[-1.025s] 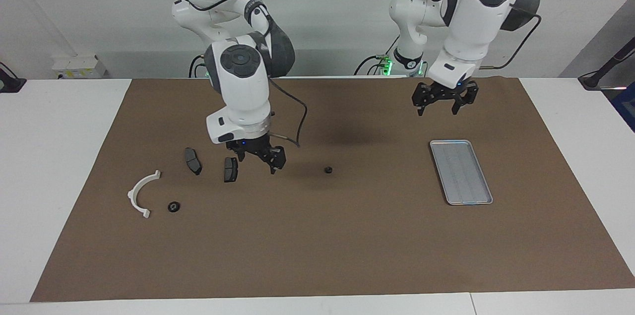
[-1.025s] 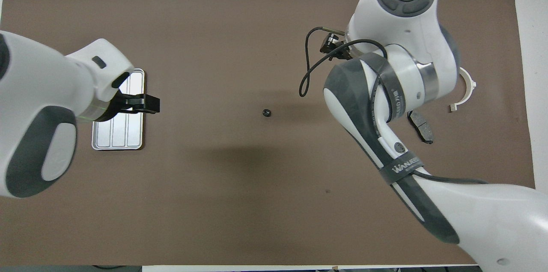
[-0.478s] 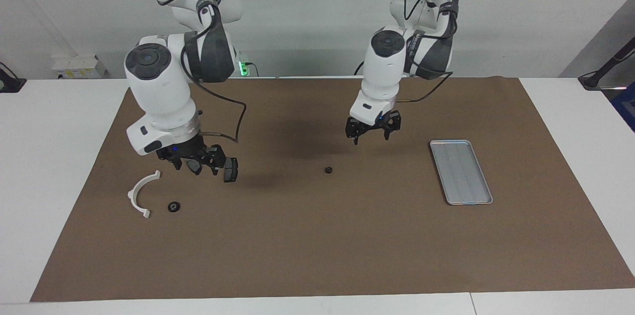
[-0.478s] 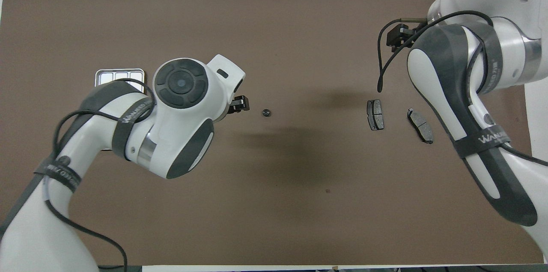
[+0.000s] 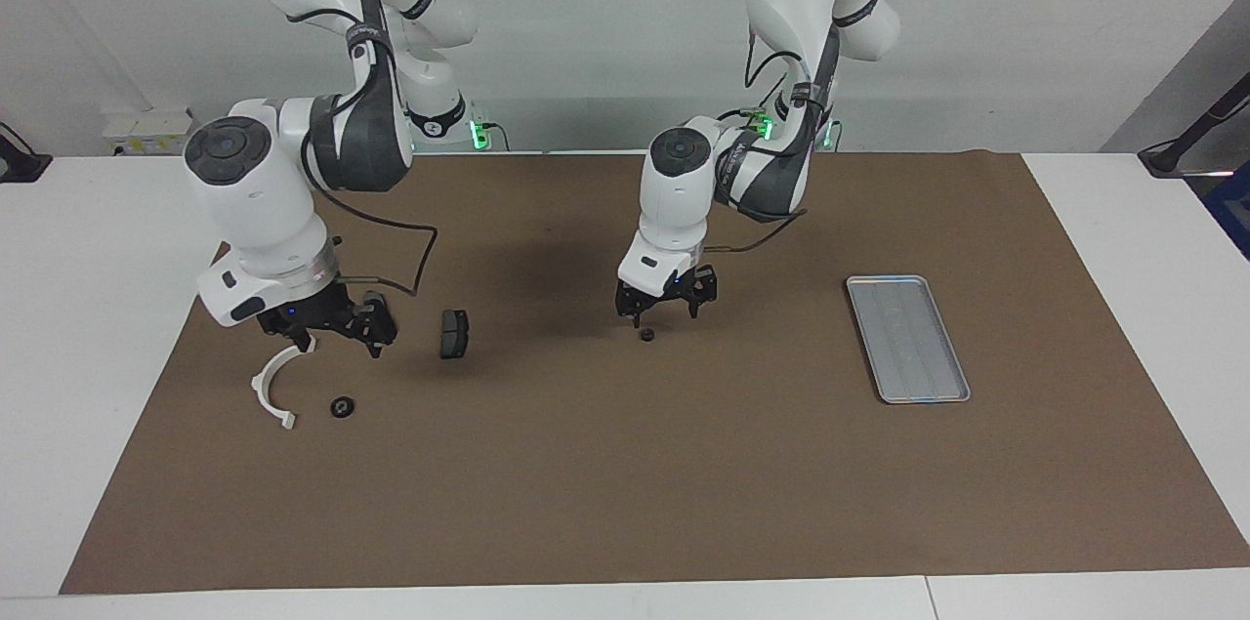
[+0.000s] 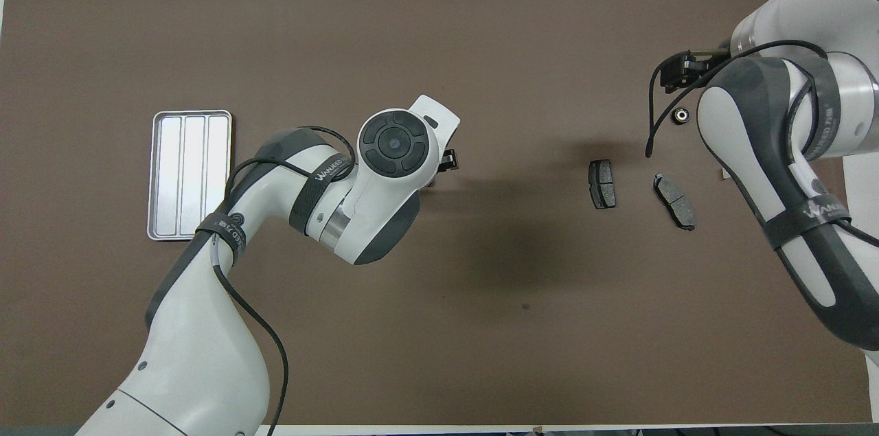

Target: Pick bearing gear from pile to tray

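Observation:
A small black round bearing gear [image 5: 646,335] lies alone mid-mat. My left gripper [image 5: 661,310] hangs open just above it, fingertips apart and not touching it; in the overhead view the left arm covers this piece. The pile sits toward the right arm's end: a white plastic arc [image 5: 276,384], a second black round piece [image 5: 341,407] [image 6: 680,115] and two dark brake pads [image 6: 602,183] [image 6: 674,201]. My right gripper [image 5: 337,339] is open over the arc and one pad, holding nothing. The silver tray [image 5: 908,339] [image 6: 191,175] lies toward the left arm's end with nothing in it.
A brown mat [image 5: 625,483] covers the table, with white tabletop [image 5: 98,308] showing at both ends. One brake pad [image 5: 453,334] lies between the two grippers. A cable loops from each wrist.
My left gripper swung from beside the tray to the mid-mat round piece and came down low over it. My right gripper moved from the brake pads out to the white arc. Both stayed open.

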Motion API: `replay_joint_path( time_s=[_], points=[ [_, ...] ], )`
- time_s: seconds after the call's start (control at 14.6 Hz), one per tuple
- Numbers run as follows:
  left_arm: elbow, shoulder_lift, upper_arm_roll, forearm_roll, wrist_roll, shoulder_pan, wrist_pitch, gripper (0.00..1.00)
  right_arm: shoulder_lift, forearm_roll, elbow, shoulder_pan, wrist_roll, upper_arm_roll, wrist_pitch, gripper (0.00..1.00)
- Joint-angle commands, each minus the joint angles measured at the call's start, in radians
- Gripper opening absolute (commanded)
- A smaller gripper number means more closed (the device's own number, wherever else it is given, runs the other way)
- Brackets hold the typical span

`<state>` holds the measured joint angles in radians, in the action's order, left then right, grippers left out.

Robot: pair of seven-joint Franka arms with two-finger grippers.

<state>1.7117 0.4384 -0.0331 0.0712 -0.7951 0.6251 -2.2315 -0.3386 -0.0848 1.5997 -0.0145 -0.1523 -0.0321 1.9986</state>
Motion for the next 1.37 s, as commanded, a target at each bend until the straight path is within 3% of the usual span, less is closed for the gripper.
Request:
replay_joint_path(
  time_s=[0.0,0.55,0.82,1.3],
  points=[
    [0.012,0.005,0.015,0.013,-0.018,0.015,-0.039,1.00,0.033,0.003,0.101,-0.042,0.014,-0.015,0.066,1.00],
    [0.074,0.016,0.016,0.024,-0.016,0.018,-0.100,0.95,-0.085,0.003,0.137,-0.081,-0.055,-0.014,0.236,1.00],
    [0.020,0.072,0.018,0.025,-0.018,0.031,-0.066,0.95,-0.160,0.003,0.129,-0.104,-0.070,-0.014,0.316,1.00],
    [-0.034,0.089,0.016,0.032,-0.012,0.031,0.007,0.95,-0.186,0.003,0.123,-0.097,-0.184,-0.014,0.319,0.99]
  ],
)
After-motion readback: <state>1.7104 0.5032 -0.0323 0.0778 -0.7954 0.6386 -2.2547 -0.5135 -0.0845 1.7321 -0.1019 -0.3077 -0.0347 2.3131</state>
